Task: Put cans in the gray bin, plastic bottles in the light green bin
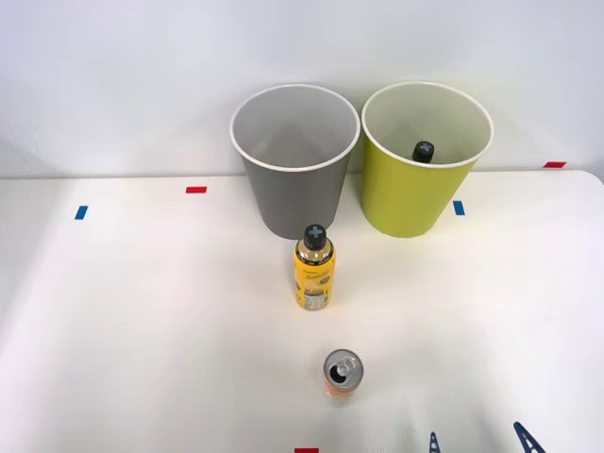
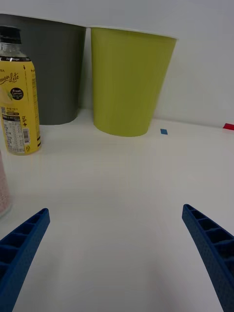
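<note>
The gray bin (image 1: 295,165) and the light green bin (image 1: 415,193) stand side by side at the back of the white table. A black bottle cap (image 1: 423,151) pokes up inside the light green bin. A yellow-labelled plastic bottle (image 1: 314,271) stands upright in front of the gray bin. Nearer me, an orange can (image 1: 342,375) stands upright, its top opened. My right gripper (image 1: 479,442) is open and empty at the front edge, right of the can. The right wrist view shows the gripper (image 2: 116,210), bottle (image 2: 17,97), gray bin (image 2: 53,73), light green bin (image 2: 129,83) and can's edge (image 2: 4,190).
Small tape marks lie on the table: red (image 1: 195,190), blue (image 1: 81,212), blue (image 1: 459,208), red (image 1: 554,164) and red (image 1: 306,450). A white wall rises right behind the bins. Open tabletop stretches to the left and right of the bottle and can.
</note>
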Controlling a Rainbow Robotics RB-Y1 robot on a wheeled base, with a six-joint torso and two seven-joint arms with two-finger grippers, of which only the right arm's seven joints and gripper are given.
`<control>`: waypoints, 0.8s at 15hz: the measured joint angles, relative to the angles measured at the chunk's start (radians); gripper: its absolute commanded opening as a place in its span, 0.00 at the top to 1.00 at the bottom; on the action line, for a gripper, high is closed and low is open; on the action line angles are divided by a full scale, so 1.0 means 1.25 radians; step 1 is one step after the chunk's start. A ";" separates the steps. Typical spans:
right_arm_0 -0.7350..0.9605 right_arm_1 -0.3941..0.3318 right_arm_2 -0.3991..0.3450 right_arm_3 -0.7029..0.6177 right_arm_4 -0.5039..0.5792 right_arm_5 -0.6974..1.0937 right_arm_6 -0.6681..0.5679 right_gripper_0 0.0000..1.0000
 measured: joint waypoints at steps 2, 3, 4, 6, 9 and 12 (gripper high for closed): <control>0.000 0.000 0.000 0.000 0.000 0.000 0.001 0.07; 0.000 0.000 0.000 0.000 0.000 0.000 0.001 0.06; 0.000 0.000 0.000 0.000 0.000 0.000 0.001 0.06; 0.000 0.000 0.000 0.000 0.000 0.000 0.001 0.06; 0.000 0.000 0.000 0.000 0.000 0.001 0.001 0.06; -0.001 0.000 0.000 0.000 0.000 0.001 0.001 0.06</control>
